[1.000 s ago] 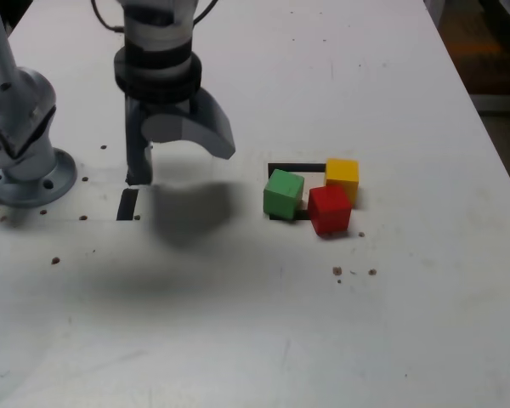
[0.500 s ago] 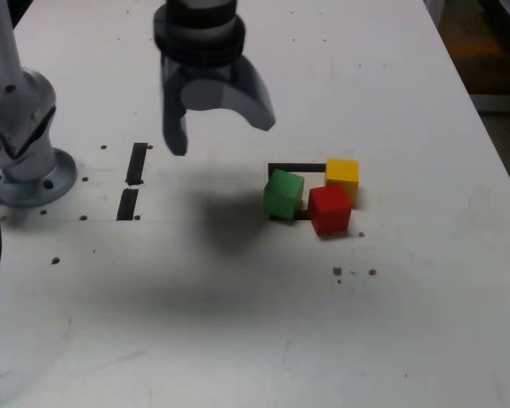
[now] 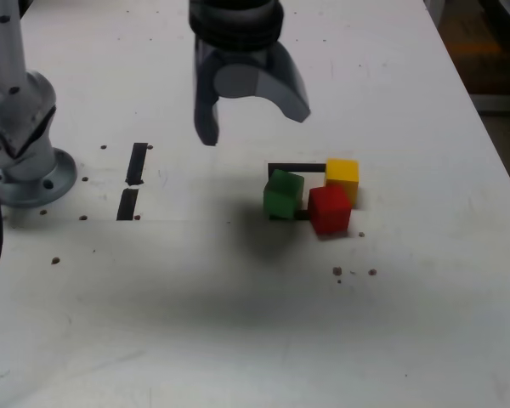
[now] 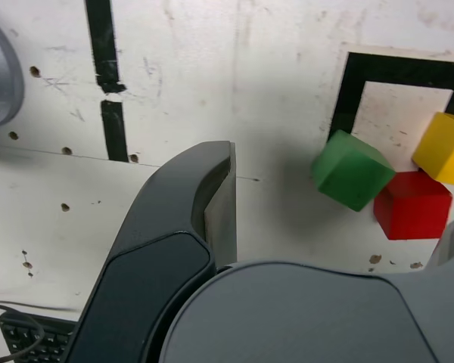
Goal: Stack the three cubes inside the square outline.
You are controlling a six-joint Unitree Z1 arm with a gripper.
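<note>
hovering wide-open and empty, gripper [image 3: 251, 123] nears unstacked cubes on square outline [image 3: 296, 167]; next, descend on one

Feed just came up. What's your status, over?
Gripper open, empty, above the table. Green, red, yellow cubes unstacked, clustered on the outline. Nothing in the way.

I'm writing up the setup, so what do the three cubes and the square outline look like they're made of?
Red cube, yellow cube, green cube: matte solid colour with crisp edges, probably painted wood or plastic. Square outline: flat black strips, apparently tape.
</note>
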